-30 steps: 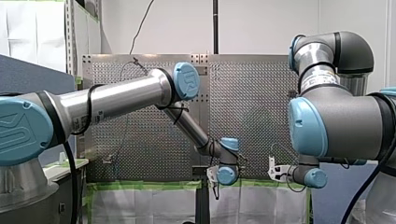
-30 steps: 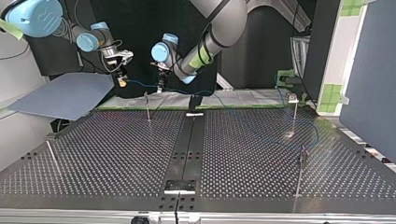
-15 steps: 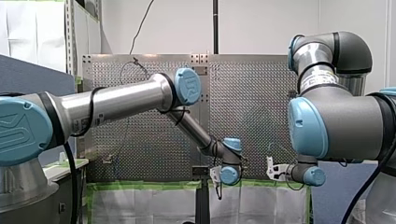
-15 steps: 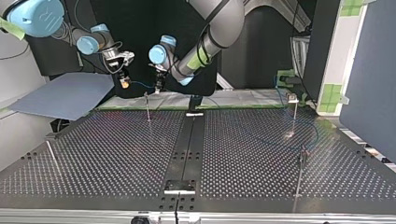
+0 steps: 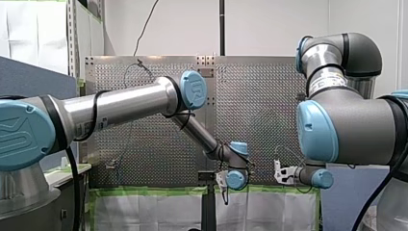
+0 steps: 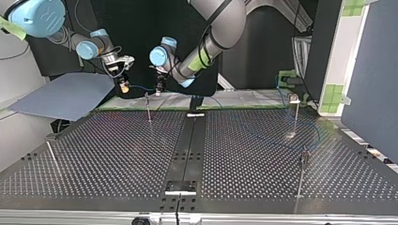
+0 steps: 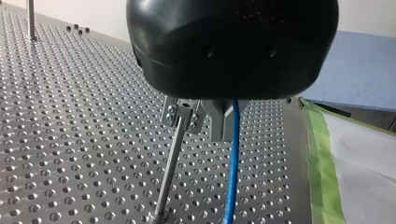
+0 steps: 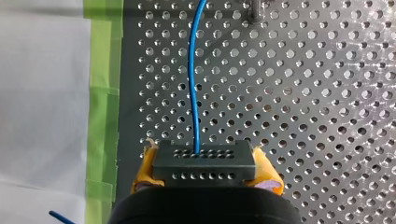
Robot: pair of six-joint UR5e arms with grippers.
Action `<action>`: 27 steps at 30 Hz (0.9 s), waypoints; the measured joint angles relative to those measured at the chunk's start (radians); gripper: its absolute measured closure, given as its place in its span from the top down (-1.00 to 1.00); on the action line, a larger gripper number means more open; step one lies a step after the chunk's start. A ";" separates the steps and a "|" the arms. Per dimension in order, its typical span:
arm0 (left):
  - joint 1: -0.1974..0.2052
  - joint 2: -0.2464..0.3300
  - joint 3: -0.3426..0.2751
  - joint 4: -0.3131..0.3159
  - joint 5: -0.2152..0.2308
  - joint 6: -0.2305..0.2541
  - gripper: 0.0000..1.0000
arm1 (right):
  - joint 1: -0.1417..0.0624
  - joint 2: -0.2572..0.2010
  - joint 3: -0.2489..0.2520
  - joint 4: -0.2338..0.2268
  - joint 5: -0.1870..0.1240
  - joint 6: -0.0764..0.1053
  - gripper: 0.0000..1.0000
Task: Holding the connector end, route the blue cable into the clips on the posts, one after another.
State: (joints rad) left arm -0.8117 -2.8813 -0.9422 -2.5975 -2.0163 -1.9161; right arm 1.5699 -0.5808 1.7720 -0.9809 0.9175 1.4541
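Note:
In the top view the blue cable (image 6: 141, 87) hangs between my two grippers above the back edge of the table. My right gripper (image 6: 124, 87) is shut on the black connector (image 8: 204, 169), whose sides sit between its yellow pads (image 8: 145, 164). From the connector the cable (image 8: 193, 79) runs ahead over the perforated plate. My left gripper (image 7: 228, 133) is shut on the cable (image 7: 230, 186) right beside the clip (image 7: 182, 114) atop a thin post (image 7: 167, 175). That post (image 6: 148, 110) stands just below and between the two grippers in the top view.
More clip posts stand at the top view's right (image 6: 294, 115), front right (image 6: 302, 176) and front left (image 6: 50, 154). Slack blue cable lies on the plate near the right-hand posts (image 6: 315, 133). Green tape (image 8: 103, 93) edges the table, and a blue-grey panel (image 6: 65, 96) lies at the left.
In the top view my left gripper has shifted slightly left and down toward the back post with the cable. My right gripper has risen a little with the connector.

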 joint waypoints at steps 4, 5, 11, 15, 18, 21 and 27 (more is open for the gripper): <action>0.002 0.000 0.006 -0.003 0.000 -0.001 -1.00 | 0.001 0.000 -0.011 0.011 0.000 -0.006 -1.00; 0.003 0.000 0.007 -0.004 0.000 -0.001 -1.00 | 0.002 0.000 -0.012 0.013 0.000 -0.007 -1.00; 0.004 0.000 0.016 -0.007 0.000 -0.001 -1.00 | 0.009 0.000 -0.031 0.036 -0.001 -0.024 -1.00; 0.009 0.000 0.027 -0.010 0.009 -0.003 -1.00 | 0.013 0.000 -0.046 0.051 -0.002 -0.027 -1.00; 0.016 0.000 0.038 -0.022 0.014 -0.005 -1.00 | 0.014 0.000 -0.056 0.063 -0.001 -0.027 -1.00; 0.024 -0.001 0.046 -0.029 0.020 -0.006 -1.00 | 0.014 0.000 -0.064 0.072 0.000 -0.028 -1.00; 0.038 -0.006 0.049 -0.038 0.035 -0.007 -1.00 | 0.014 0.000 -0.079 0.082 0.002 -0.027 -1.00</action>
State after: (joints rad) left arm -0.7740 -2.8875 -0.8927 -2.6359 -1.9816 -1.9226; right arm 1.5844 -0.5809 1.6926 -0.8988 0.9192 1.4273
